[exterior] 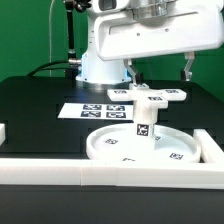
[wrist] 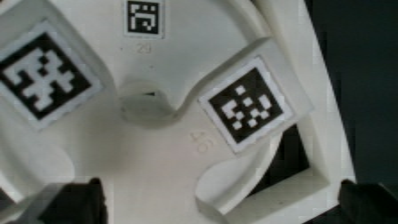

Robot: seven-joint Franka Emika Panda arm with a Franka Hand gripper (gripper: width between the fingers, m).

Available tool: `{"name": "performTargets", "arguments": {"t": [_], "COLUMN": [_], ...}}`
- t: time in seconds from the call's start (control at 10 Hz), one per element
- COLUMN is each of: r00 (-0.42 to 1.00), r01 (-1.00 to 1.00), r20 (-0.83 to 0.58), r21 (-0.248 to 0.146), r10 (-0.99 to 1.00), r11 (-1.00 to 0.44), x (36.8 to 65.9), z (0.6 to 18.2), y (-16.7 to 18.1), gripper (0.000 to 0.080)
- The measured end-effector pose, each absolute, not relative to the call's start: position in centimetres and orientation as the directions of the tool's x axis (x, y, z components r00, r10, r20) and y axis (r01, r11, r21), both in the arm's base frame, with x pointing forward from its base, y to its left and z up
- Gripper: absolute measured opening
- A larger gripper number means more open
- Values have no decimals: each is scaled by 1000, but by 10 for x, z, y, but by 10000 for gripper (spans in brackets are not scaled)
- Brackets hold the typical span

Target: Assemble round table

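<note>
We're hanging just above the cross-shaped piece (exterior: 150,95), which is sitting atop the leg (exterior: 143,124) standing in the round disc (exterior: 150,146). The gripper (wrist: 196,205) is spread wide, fingers (wrist: 71,198) flanking an arm, nothing held. It looks like light, stiff, slick plastic, so we're judging a firm pinch across one flat arm best.

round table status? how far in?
Done: the leg stands upright on the round disc.
In hand: the cross-shaped piece sits level on the leg's top, under the gripper, whose fingertips show apart in the wrist view.
Left: cannot tell if the cross is fully tightened.
</note>
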State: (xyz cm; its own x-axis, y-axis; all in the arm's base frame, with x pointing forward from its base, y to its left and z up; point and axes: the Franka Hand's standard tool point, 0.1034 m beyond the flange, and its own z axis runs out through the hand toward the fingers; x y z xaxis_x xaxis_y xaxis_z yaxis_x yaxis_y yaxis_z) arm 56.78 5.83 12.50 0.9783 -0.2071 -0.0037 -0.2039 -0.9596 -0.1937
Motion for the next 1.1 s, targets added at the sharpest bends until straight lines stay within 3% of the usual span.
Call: {"name": "performTargets", "arguments": {"t": [0.2,0.6,0.9,1.1], "r00": [998,963,764,675], "r01": [61,269,645,737], "r20": [-10,34,39,29], "r21": [-174,-164,-76,-67], "r10": [64,267,644,737], "r11": [-983,-949,-760,-672], "x": [564,566,570,570], "z": [123,122,117,113], "y": [60,55,51,46], "gripper": [649,649,649,649]}}
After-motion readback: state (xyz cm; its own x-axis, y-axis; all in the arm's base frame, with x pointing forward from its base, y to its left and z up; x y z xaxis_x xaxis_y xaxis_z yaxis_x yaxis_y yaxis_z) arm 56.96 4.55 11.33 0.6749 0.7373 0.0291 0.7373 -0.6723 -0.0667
